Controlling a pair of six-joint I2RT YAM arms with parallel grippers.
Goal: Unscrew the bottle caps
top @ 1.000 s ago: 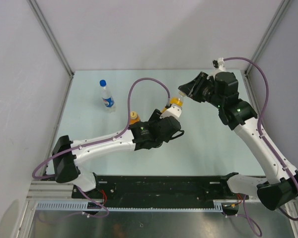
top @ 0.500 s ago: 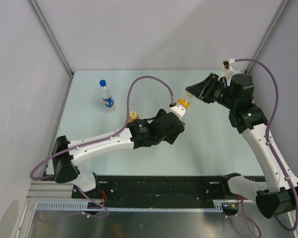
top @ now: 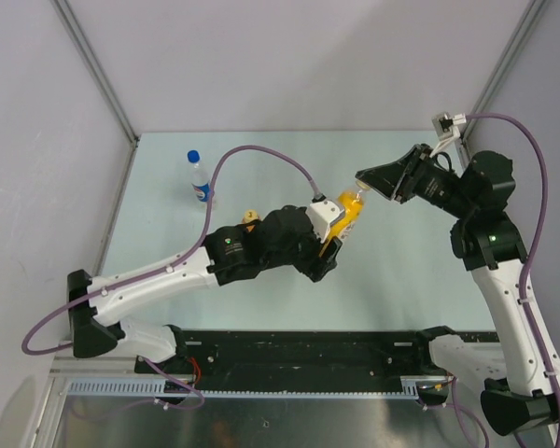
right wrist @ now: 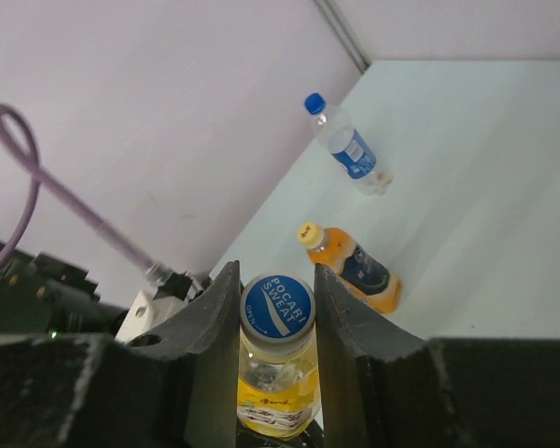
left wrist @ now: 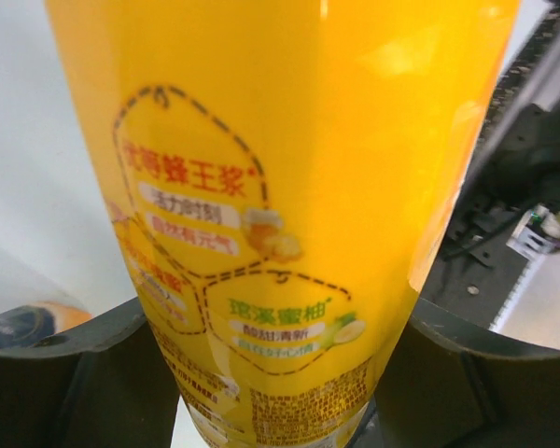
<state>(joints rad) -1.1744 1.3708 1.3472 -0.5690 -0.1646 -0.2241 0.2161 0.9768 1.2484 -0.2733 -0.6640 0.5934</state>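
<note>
Blue-topped cap (top: pixel 358 195) is where the action is. From overhead it sits on the yellow juice bottle (top: pixel 345 213), which is tilted with its neck toward the right side of the table (top: pixel 261 149). The left gripper (top: pixel 334 229) is clamped round the bottle's body, and the right gripper (top: pixel 364 180) is nosed in at the neck end. Far left stands the clear water bottle (top: pixel 201 184), its blue cap (top: pixel 193 156) on. The short orange bottle (top: pixel 250 220) peeks out just behind the left arm, only its top showing. On the left wrist camera, the yellow bottle fills the frame, label toward the lens, with dark fingers (left wrist: pixel 75 383) pressed in on both sides down low. A blurred shape sits in the lower left corner, too soft to call. On the right wrist camera, the cap reads POCARI SWEAT and is pinched between two fingers (right wrist: pixel 215 327), each flush against its rim. Beyond it is the short bottle with its yellow-orange cap (right wrist: pixel 308 233) on. The water bottle stands farther back, well apart from it.
</note>
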